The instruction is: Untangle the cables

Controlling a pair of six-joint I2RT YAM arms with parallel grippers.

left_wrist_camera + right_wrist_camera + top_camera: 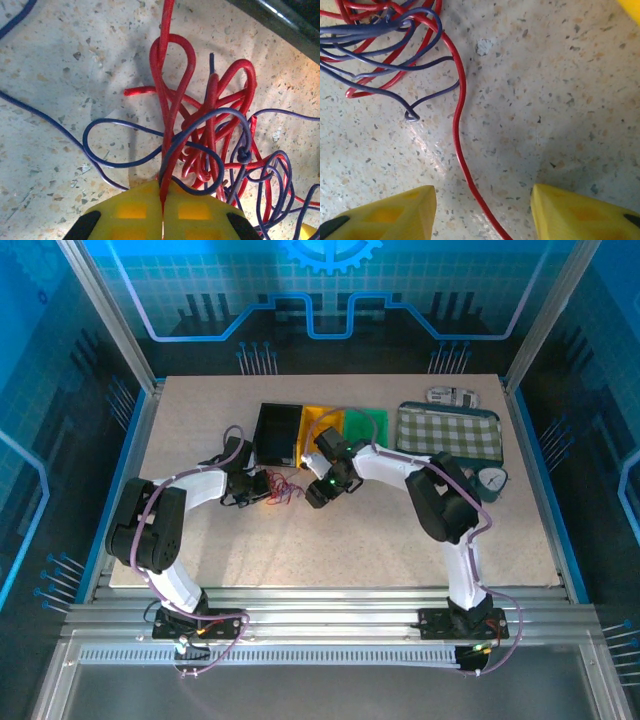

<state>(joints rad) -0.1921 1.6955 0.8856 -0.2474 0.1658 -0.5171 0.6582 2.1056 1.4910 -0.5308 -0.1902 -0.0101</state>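
Status: the tangle of thin red and dark-blue flexible wires (pixel 278 490) lies on the pale speckled tabletop (pixel 360 540), just in front of the black open bin (pixel 278 432) and between the two arms.

The yellow jaws of the left gripper (pixel 162 197) are pinched together on red wire and a dark-blue strand beside it at the near edge of the knot. This reads as an anchor, so the bundle doesn't drag when the other side pulls.

The right gripper (pixel 482 207) has its jaws spread wide, low over the tabletop. They straddle a loose red tail (pixel 456 135) that runs out of the bundle, and nothing is gripped. It's likely lined up to close on the tail and draw it away. Can't tell whether it's one of the strands the left holds.

The dark-blue loops (pixel 243 154) cross the red, so expect snagging.
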